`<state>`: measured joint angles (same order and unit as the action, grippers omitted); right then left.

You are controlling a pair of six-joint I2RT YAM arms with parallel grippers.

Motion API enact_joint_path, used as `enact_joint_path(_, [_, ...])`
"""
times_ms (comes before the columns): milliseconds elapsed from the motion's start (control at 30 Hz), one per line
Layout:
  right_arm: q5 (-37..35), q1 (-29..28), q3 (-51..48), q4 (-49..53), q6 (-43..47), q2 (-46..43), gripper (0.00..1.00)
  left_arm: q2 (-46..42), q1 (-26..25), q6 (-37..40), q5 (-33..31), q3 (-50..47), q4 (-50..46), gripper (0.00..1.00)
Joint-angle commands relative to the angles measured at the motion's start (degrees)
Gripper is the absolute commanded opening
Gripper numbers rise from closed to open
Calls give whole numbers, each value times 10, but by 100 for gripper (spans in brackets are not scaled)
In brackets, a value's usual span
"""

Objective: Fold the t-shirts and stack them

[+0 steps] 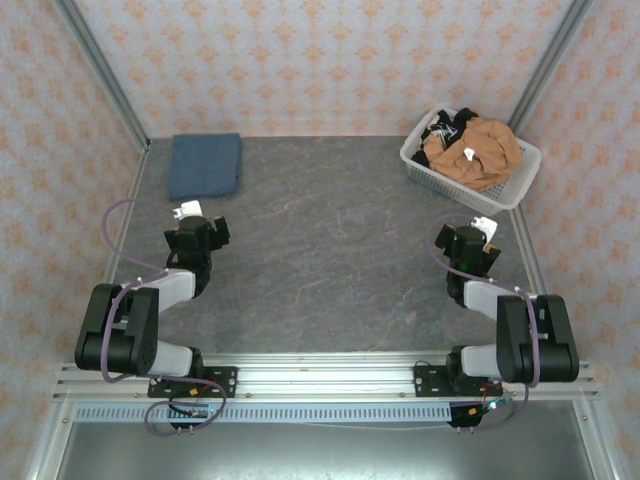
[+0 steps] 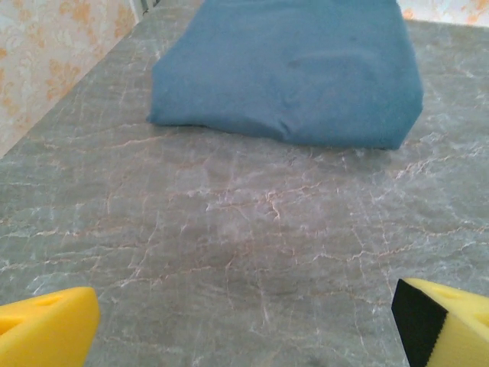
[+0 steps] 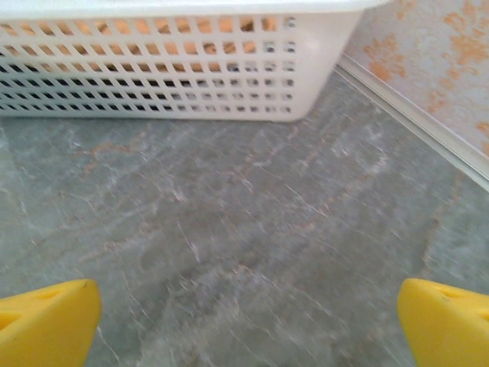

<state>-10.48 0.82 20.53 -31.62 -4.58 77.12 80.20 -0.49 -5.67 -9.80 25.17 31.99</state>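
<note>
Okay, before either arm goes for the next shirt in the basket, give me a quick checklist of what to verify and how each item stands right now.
1. Left gripper open and empty: ok.
2. Right gripper open and empty: ok.
3. Slate-blue shirt folded, lying at the far left, apart from both arms: ok.
4. Orange-tan shirt on top of the pile in the basket, nothing lying over it: ok.
5. Bare stretch of table between the arms, to fold on: ok.
6. How many darker shirts lie under the orange-tan one: cannot tell.
</note>
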Motion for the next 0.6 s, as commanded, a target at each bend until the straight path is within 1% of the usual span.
enact_joint_path(0, [34, 3, 6, -120, 15, 34, 99, 20, 3, 25, 29, -44, 138, 100])
enact_joint_path(33, [46, 3, 4, -127, 21, 37, 99, 40, 1, 19, 10, -64, 190, 100])
enact_joint_path(67, [56, 3, 2, -130, 25, 38, 99, 51, 1, 22, 13, -68, 216, 100])
enact_joint_path(100, [59, 3, -4, -145, 26, 44, 99, 40, -3, 24, 11, -51, 162, 100])
enact_joint_path(200, [62, 3, -19, -208, 24, 86, 99, 50, -14, 33, 1, -23, 126, 100])
enact_joint_path(233, [69, 3, -18, -238, 31, 104, 99, 53, -14, 34, 1, -26, 140, 100])
enact_joint_path(267, [78, 2, -2, -203, 36, 100, 99, 49, -14, 32, 2, -22, 123, 100])
enact_joint_path(300, [77, 0, 14, -154, 37, 89, 99, 53, -14, 33, 2, -25, 137, 100])
enact_joint_path(333, [74, -1, 14, -162, 38, 97, 99, 50, -13, 32, 3, -22, 125, 100])
enact_joint_path(367, [67, -4, 14, -174, 40, 103, 99, 53, -13, 32, 3, -24, 134, 100])
enact_joint_path(433, [50, -14, 26, -141, 46, 100, 99, 52, -13, 32, 3, -23, 129, 100])
enact_joint_path(567, [28, -29, 25, -148, 59, 101, 99, 52, -15, 35, -1, -21, 125, 100])
